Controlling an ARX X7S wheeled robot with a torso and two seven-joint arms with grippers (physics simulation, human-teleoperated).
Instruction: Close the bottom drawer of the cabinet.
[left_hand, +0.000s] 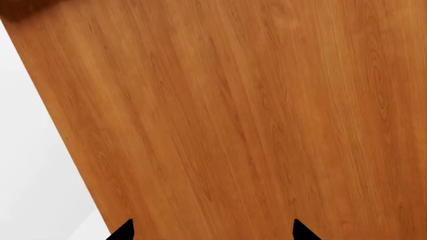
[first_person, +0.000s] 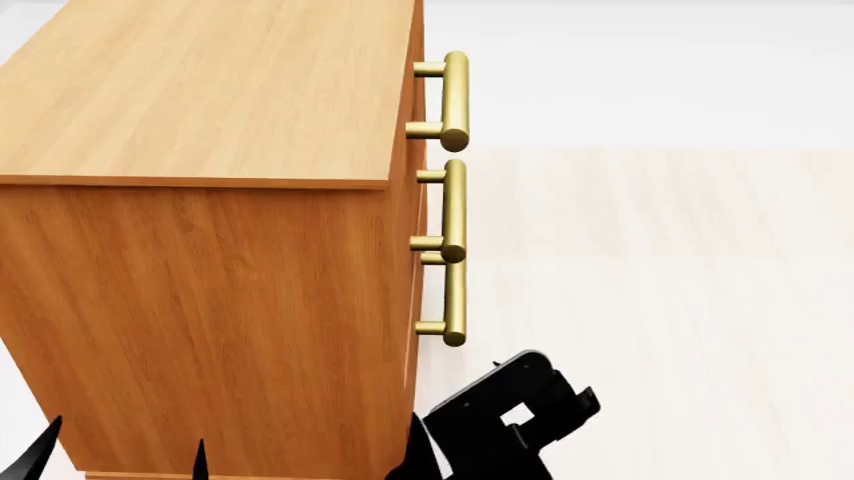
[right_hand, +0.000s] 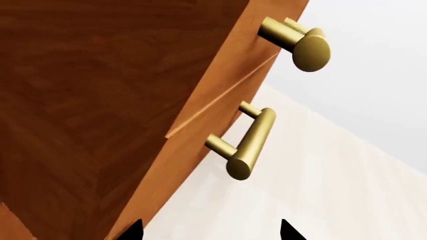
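Note:
The orange-brown cabinet (first_person: 200, 290) fills the left of the head view, with three brass handles down its front edge. The lowest handle (first_person: 455, 300) is on the bottom drawer (first_person: 411, 330). The drawer's front looks level with the two above, and no gap shows. My right gripper (first_person: 461, 440) is open and empty, low beside the front corner, below that handle. In the right wrist view the gripper (right_hand: 211, 231) points past the near handle (right_hand: 250, 145). My left gripper (first_person: 123, 455) is open and empty, facing the cabinet's side panel (left_hand: 233, 120) at close range.
Pale floor (first_person: 667, 300) stretches to the right of the cabinet's front, with a white wall (first_person: 641, 70) behind. White ground shows left of the side panel in the left wrist view (left_hand: 33, 165).

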